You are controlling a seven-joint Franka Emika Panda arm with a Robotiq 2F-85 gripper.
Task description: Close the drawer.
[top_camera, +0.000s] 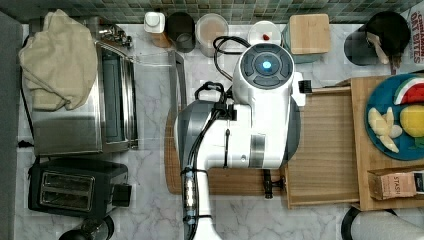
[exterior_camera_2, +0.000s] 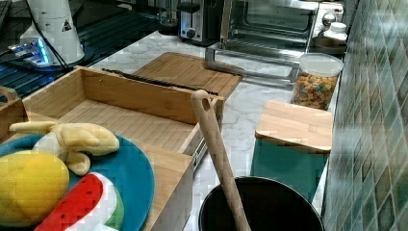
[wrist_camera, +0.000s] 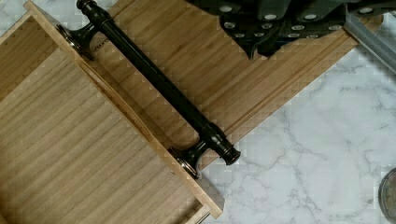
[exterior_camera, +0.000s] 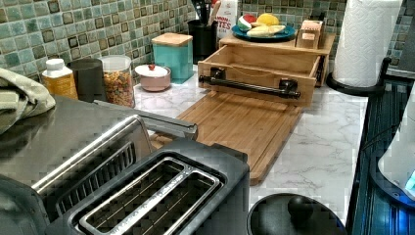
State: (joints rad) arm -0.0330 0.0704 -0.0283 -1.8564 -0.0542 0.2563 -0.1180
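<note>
1. In the top view, the toaster oven (top_camera: 85,120) and the black toaster (top_camera: 75,187) are sitting at the top view's left.
2. The arm (top_camera: 240,125) is hanging over the cutting board (top_camera: 235,181), hiding the gripper (wrist_camera: 261,35); the wrist view is showing its dark underside above the board, and its fingers are closed, grasping nothing.
3. The drawer (top_camera: 325,145) is standing pulled out toward the board, its black handle (wrist_camera: 154,81) untouched.
4. The blue plate (top_camera: 372,107) is resting on the cabinet at the top view's right.
</note>
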